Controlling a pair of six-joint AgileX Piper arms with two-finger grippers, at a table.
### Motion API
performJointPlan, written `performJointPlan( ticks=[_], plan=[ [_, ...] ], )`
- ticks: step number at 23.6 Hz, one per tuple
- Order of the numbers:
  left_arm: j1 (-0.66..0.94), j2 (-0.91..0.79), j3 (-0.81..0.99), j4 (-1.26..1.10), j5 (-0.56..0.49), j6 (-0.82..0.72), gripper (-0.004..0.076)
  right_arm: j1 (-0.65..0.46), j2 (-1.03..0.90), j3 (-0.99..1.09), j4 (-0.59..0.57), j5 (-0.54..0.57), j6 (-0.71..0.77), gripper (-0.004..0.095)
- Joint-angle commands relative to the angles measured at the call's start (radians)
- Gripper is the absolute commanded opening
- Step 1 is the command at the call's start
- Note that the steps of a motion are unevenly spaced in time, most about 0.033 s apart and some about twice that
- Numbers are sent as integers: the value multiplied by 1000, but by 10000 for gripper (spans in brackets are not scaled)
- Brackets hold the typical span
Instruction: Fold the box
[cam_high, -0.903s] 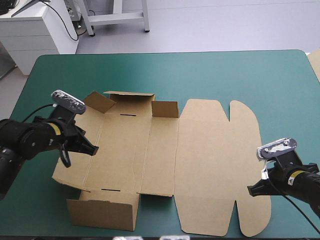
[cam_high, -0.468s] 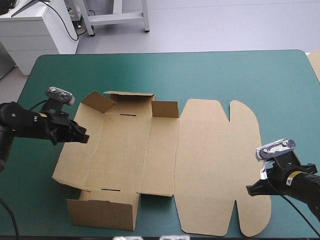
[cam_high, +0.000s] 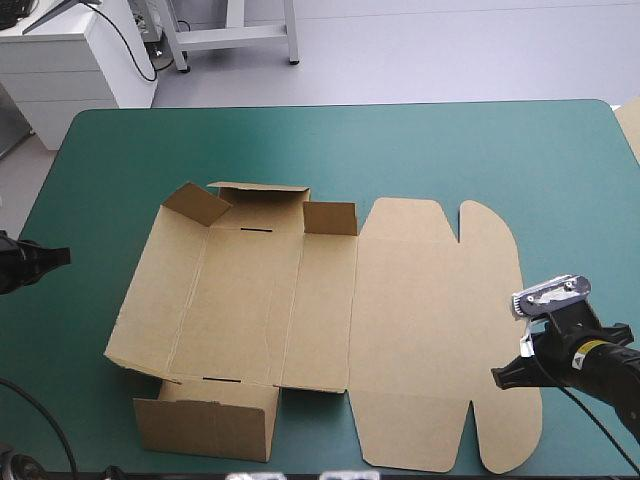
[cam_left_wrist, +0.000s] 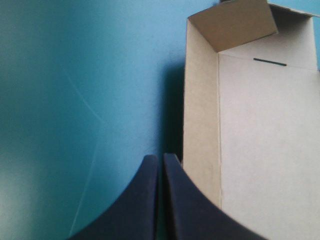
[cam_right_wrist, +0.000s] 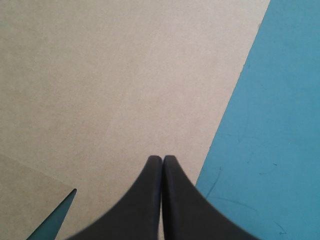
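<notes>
High view: the brown box (cam_high: 240, 300) lies mid-frame with its lid flat to the right. The left gripper (cam_high: 60, 256) reaches in tilted down at the left edge, fingers pressed together, apart from the board. The right gripper (cam_high: 503, 377), lower right, is likewise closed and sits over the lid's edge.

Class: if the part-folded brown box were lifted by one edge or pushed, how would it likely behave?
The box is one thin cut sheet, so probably light, sliding easily on the table. Its panels lie flat and look stiff, yet it would likely bend at the creases when lifted. The raised flap stands untucked and may drop back.
</notes>
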Motion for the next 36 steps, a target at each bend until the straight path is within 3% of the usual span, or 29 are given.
performJointPlan(
  ticks=[1, 7, 9, 14, 16, 24, 30, 36],
  plan=[
    [8, -19, -32, 34, -2, 3, 4, -8, -6, -25, 1, -50, -7, -19],
    [8, 11, -29, 5, 60, -70, 39, -8, -6, -25, 3, -52, -24, -19],
    [8, 29, -24, -5, 60, -59, 111, -8, -6, -25, 5, -56, -26, -19],
    [4, 73, -1, -64, 60, -10, 421, -8, -6, -25, 5, -73, -33, -19],
    [-9, 88, 24, -87, 60, -10, 484, -8, -6, -24, 5, -81, -33, -19],
    [-113, 214, 203, -137, 47, 36, 487, -8, -6, 16, 7, -102, -41, -19],
    [-208, 292, 238, -135, 56, 59, 485, -8, -6, 27, 12, -114, -38, -19],
    [-243, 300, 238, -83, 67, 56, 339, -8, -6, 27, 17, -123, -33, -20]
  ],
)
